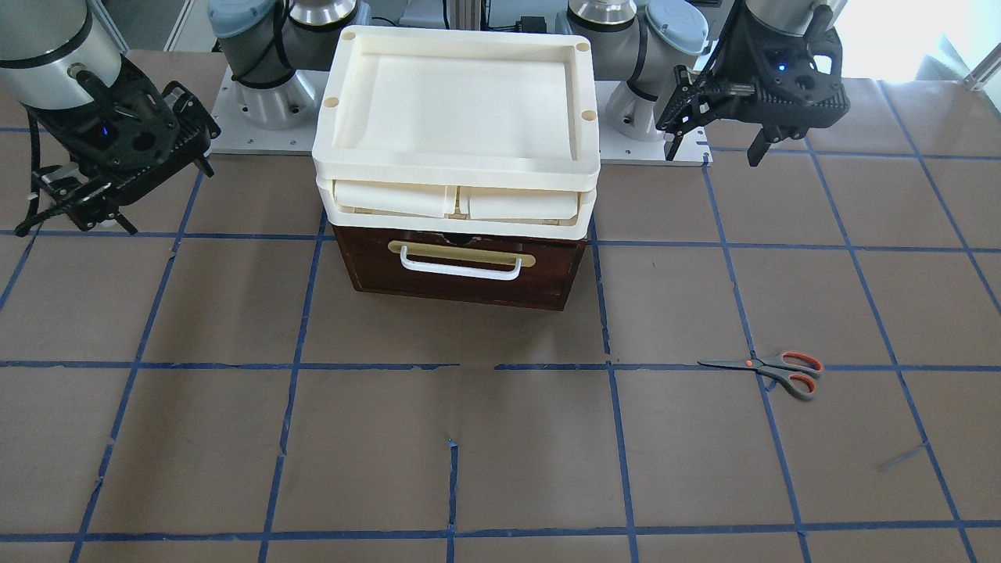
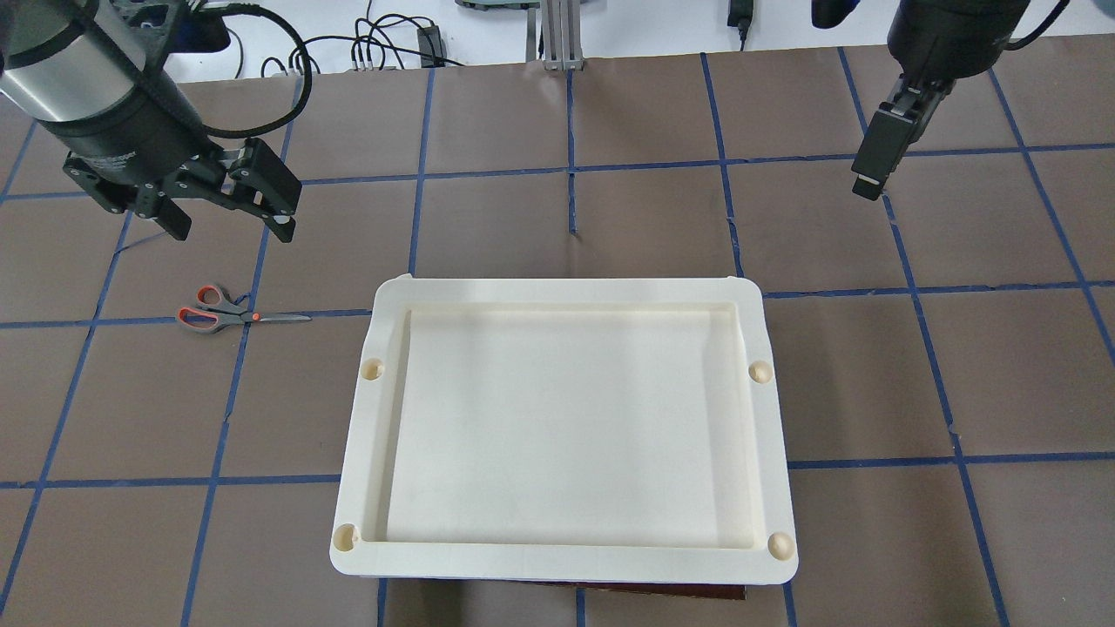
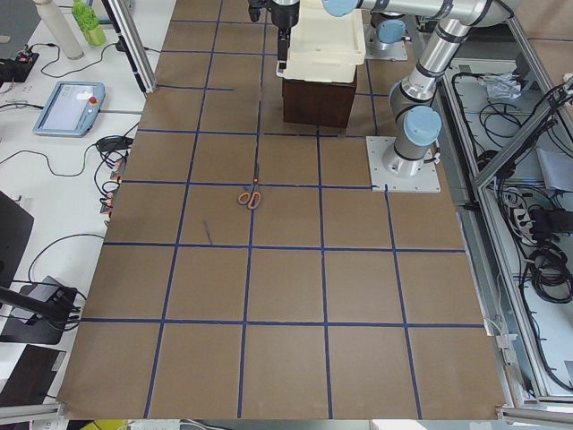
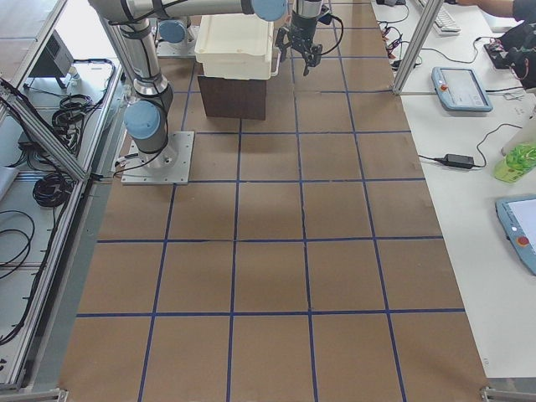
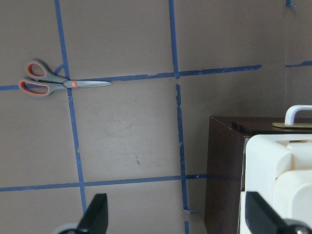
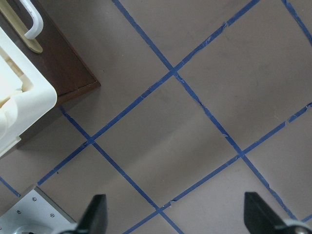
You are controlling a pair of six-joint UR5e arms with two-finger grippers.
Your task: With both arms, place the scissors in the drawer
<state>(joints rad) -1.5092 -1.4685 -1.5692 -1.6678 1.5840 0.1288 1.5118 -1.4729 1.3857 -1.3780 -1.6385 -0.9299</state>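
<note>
The scissors (image 2: 235, 314) lie flat and closed on the brown table, on a blue tape line on my left side; they also show in the front view (image 1: 774, 371) and the left wrist view (image 5: 58, 84). The dark brown drawer (image 1: 461, 277) is shut, with its white bar handle (image 1: 460, 266) facing away from me. My left gripper (image 2: 228, 218) is open and empty, held in the air nearer to me than the scissors. My right gripper (image 2: 871, 170) is open and empty, high at the far right. Its fingertips (image 6: 95, 214) frame bare table beside the drawer's corner (image 6: 63, 68).
Stacked cream plastic trays (image 1: 457, 164) sit on top of the drawer unit and hide it from overhead (image 2: 557, 557). The arms' base plates (image 1: 258, 133) stand behind the unit. Blue tape lines grid the table.
</note>
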